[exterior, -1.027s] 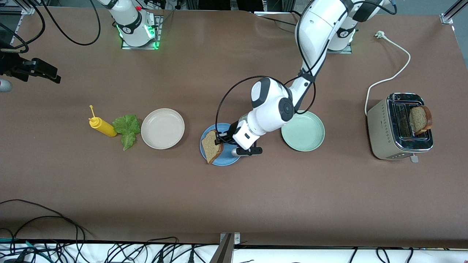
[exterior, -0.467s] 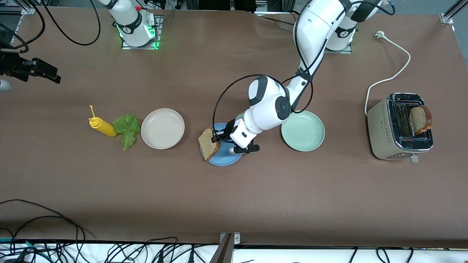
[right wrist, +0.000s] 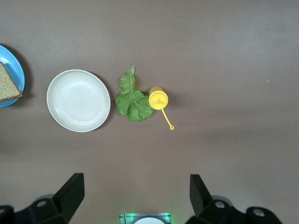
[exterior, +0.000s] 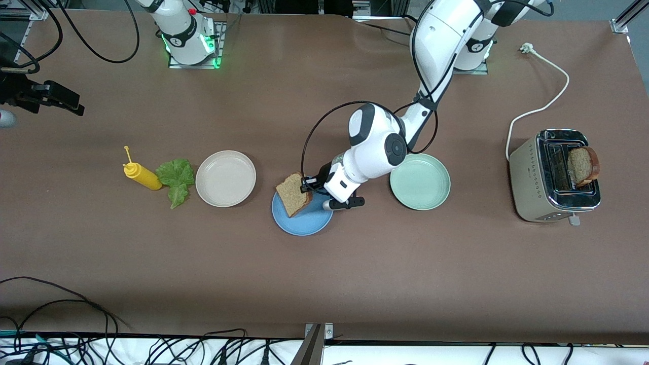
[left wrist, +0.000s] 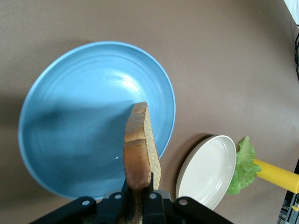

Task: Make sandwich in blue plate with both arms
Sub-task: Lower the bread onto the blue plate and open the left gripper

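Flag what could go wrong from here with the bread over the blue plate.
1. The left hand pinches the speckled brown bread slice by one edge, tilted, over the round blue plate's rim toward the beige plate; released now, it may land half off.
2. The right hand, open, waits high up, well to the side of the ruffled green lettuce leaf beside the yellow squeeze bottle; grasping could topple it.

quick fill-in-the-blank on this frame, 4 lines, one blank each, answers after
1. The left hand grips a bread slice over the ____ plate.
2. The second bread slice stands in the ____.
3. The lettuce leaf lies between the yellow squeeze bottle and the ____ plate.
4. The right hand, waiting high above the table, has its fingers ____.

Answers: blue; toaster; beige; open
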